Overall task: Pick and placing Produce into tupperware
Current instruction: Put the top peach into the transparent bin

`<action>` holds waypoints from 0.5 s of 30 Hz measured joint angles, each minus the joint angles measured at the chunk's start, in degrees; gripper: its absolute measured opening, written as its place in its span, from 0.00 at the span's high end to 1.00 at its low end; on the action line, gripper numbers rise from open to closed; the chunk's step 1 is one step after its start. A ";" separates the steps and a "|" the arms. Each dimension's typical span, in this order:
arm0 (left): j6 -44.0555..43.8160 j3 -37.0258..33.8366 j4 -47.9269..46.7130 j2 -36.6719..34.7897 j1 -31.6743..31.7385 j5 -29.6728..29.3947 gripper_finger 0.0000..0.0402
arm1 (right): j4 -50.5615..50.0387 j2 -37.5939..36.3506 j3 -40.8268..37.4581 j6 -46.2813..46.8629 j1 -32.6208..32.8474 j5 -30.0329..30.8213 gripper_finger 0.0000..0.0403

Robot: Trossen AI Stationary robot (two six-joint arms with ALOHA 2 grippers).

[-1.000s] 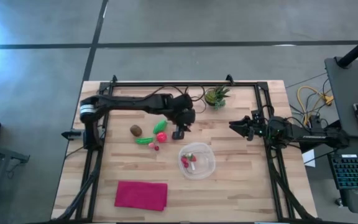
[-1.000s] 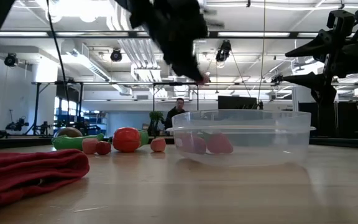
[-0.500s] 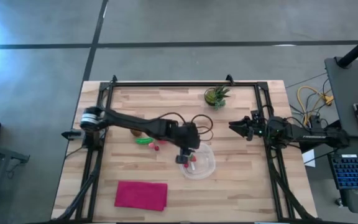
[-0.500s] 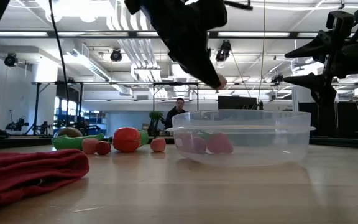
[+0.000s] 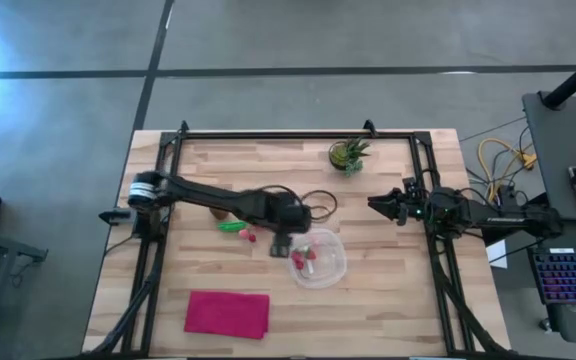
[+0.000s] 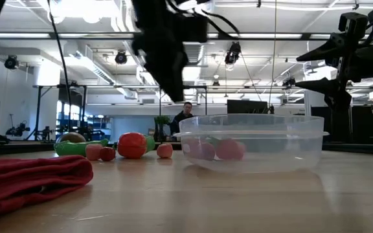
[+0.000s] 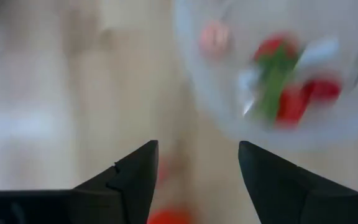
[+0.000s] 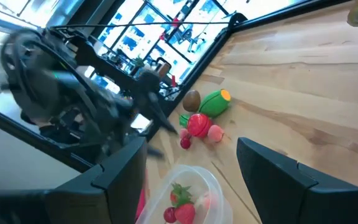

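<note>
The clear tupperware (image 5: 320, 258) (image 6: 251, 142) stands on the table with red, pink and green pieces inside (image 7: 278, 68). More produce lies on the table to its left: a red round piece (image 6: 133, 145), small pink and red pieces (image 6: 94, 152), a green one (image 5: 233, 225) and a brown oval (image 6: 73, 137). My left gripper (image 5: 281, 243) (image 6: 173, 94) (image 7: 197, 149) hangs open and empty above the table, just left of the tupperware's rim. My right gripper (image 5: 373, 204) (image 8: 191, 142) waits open above the table's right part, pointing left.
A folded magenta cloth (image 5: 227, 313) lies near the table's near edge on the left. A small green potted plant (image 5: 348, 155) stands by the far edge. Dark frame rails (image 5: 298, 133) run along the table's sides. A person (image 6: 186, 116) shows far behind the table.
My left gripper swung from above the produce toward the near edge and right until it was over the tupperware, then drew back left to just outside the rim. A small pink thing at its fingertips in the earlier low frames no longer shows there.
</note>
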 joint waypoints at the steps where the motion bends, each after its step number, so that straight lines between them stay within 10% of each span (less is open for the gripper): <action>1: 1.94 -0.18 -2.76 -1.30 0.21 -0.96 0.48 | -0.02 0.00 0.00 -0.01 0.01 -0.04 0.40; 15: 16.86 -14.18 9.93 -4.06 6.94 5.34 0.47 | -0.33 0.35 0.00 -0.22 0.00 -0.15 0.40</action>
